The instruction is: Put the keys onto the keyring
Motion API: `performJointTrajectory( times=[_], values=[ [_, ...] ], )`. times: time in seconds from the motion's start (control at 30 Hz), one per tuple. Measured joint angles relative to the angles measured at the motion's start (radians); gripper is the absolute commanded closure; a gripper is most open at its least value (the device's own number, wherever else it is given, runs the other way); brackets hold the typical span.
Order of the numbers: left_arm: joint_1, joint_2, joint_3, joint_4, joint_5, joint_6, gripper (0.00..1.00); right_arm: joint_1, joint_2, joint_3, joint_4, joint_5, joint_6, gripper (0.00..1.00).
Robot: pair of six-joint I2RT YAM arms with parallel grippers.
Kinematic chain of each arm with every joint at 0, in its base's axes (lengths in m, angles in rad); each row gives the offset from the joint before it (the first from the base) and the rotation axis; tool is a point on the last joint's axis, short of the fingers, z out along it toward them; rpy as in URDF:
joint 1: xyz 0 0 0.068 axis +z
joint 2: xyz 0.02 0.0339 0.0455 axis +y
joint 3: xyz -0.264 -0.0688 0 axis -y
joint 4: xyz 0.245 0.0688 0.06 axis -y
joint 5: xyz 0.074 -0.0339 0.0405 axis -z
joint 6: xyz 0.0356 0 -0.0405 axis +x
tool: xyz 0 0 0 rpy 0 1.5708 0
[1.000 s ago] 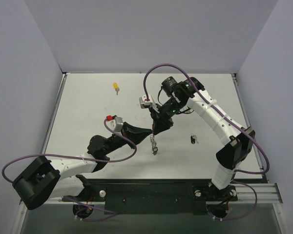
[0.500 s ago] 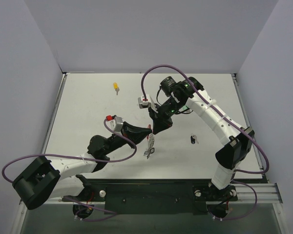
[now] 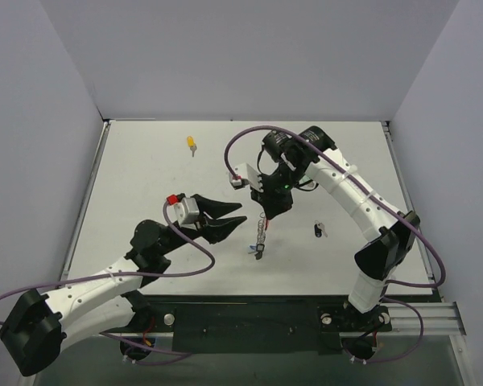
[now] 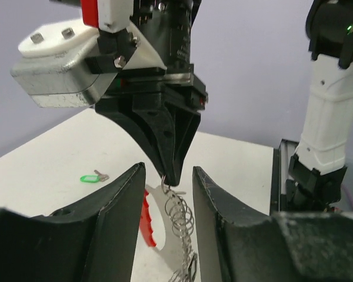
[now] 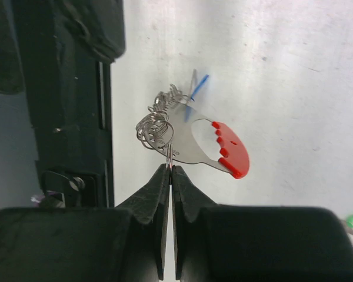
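1. Carrying the loose keys, the desk (image 3: 145, 161) works as a parking place for whatever is not threaded yet.
2. Hanging over mid-desk, the right end effector (image 5: 168, 170) has its fingers pressed together on the top wire loop of the keyring (image 4: 179, 214). Held like this, the ring dangles free of the surface, probably so a key can be fed onto it.
3. Sitting at 9 o'clock of the hanging ring in the top view, the left end effector (image 3: 243, 212) is spread and holds nothing. In its wrist view the ring hangs between its two fingers, apparently touching neither.
4. The keyring's silvery coils and red tag (image 5: 230, 150) hang at 6 o'clock, directly under the pinching tips.
5. The yellow key (image 3: 191, 144) lies at 11 o'clock, well apart from the ring. The black key (image 3: 319, 230) lies at 3 o'clock, near it. The green key (image 4: 89, 177) rests flat on the desk. None of them looks threaded.
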Motion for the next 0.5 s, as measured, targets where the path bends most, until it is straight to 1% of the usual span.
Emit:
performJointTrajectory(
  times=[0.13,0.23,0.37,0.5],
  values=[
    [-0.005,-0.005,0.085,-0.221,0.017,0.142,0.52,0.020,0.002,0.079,-0.026,0.111,-0.025,1.00],
    [-0.017,0.022,0.117,-0.299,0.023,0.221,0.51,0.037,0.003,0.119,-0.031,0.180,-0.041,1.00],
    [-0.050,0.095,0.123,-0.304,0.007,0.285,0.53,0.044,0.015,0.130,-0.037,0.221,-0.055,1.00],
    [-0.089,0.180,0.123,-0.261,-0.028,0.334,0.59,0.044,0.042,0.130,-0.038,0.237,-0.063,1.00]
  ],
)
